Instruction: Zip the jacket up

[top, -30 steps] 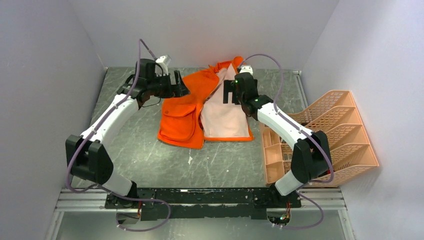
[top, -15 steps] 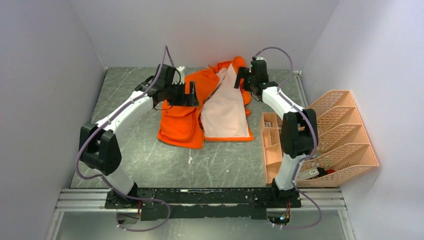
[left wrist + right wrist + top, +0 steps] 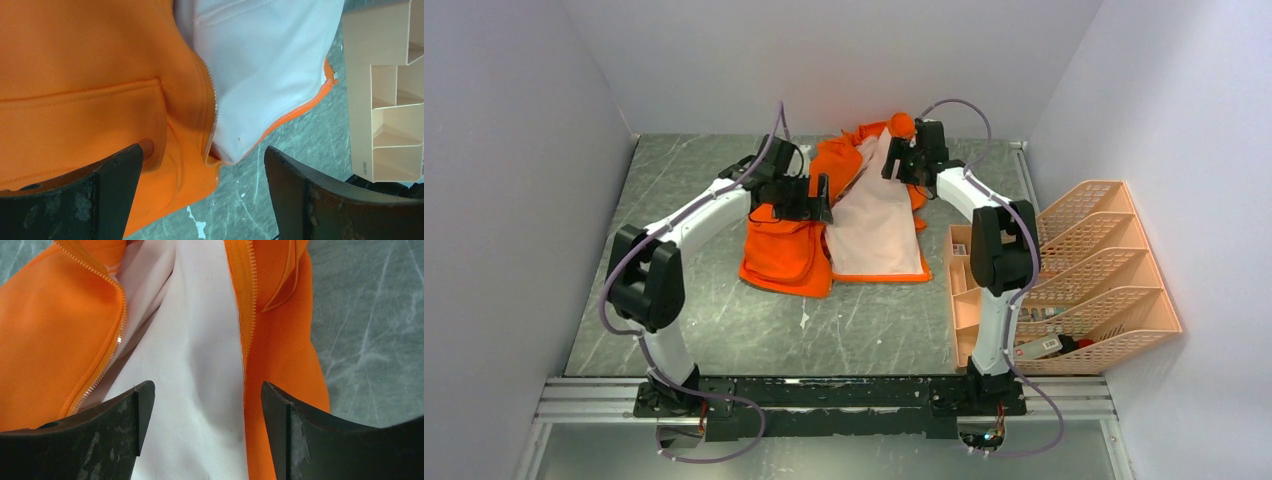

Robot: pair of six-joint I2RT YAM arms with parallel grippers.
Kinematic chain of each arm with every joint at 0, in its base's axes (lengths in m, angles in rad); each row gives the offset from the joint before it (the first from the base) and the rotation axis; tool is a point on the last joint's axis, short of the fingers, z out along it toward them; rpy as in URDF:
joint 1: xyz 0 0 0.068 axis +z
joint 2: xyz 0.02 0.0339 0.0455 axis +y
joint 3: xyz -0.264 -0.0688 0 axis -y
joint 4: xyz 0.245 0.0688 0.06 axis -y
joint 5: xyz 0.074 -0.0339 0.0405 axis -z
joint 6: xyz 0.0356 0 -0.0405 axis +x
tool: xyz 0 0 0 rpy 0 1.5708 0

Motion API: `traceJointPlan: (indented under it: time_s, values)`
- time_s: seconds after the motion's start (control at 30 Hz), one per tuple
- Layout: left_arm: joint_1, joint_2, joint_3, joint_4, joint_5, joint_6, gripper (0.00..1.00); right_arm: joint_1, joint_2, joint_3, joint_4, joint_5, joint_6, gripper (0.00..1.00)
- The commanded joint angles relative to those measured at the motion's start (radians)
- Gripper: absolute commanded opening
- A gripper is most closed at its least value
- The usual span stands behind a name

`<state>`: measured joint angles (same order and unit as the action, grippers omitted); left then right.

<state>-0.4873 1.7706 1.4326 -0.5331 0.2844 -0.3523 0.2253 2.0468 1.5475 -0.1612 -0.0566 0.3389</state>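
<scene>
Orange soft fabric jacket (image 3: 789,250), unzipped on grey bench (image 3: 724,320), just below left jaws and right jaws, both spread wide.

both arms stretched forward, left gripper (image 3: 202,165) and right gripper (image 3: 207,392) gaping (nothing held)

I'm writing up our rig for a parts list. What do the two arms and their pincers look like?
The left arm and right arm have white links between bulky black joints, each trailed by a looping purplish cable. The left pincer and right pincer each carry two broad black fingers, scuffed grey.
</scene>
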Motion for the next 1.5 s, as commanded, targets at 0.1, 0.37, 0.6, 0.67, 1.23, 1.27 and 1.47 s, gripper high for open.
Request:
traceJointPlan:
  time_s: [0.1,0.37,0.6,0.67,1.23,1.27,1.47]
  values:
    - [-0.040,0.120,0.154,-0.069,-0.047,0.004,0.95,-0.002,0.065,0.072,0.000,-0.020,0.004,0.73]
    - [-0.062,0.242,0.256,-0.116,-0.148,0.002,0.91,-0.001,0.081,0.060,0.017,-0.079,0.017,0.42]
    - [-0.062,0.294,0.286,-0.142,-0.208,-0.007,0.18,-0.003,0.048,0.013,0.025,-0.111,0.015,0.00]
    - [-0.062,0.296,0.296,-0.164,-0.230,-0.015,0.08,-0.002,0.024,-0.014,0.026,-0.120,0.015,0.00]
    - [0.005,-0.088,-0.123,-0.026,-0.258,-0.128,0.08,0.064,-0.349,-0.407,0.066,0.075,0.064,0.00]
    - [0.018,-0.100,-0.138,-0.022,-0.242,-0.132,0.08,0.064,-0.367,-0.425,0.062,0.095,0.063,0.00]
    - [0.053,-0.186,-0.215,-0.011,-0.205,-0.133,0.08,0.065,-0.450,-0.482,0.019,0.175,0.055,0.00]
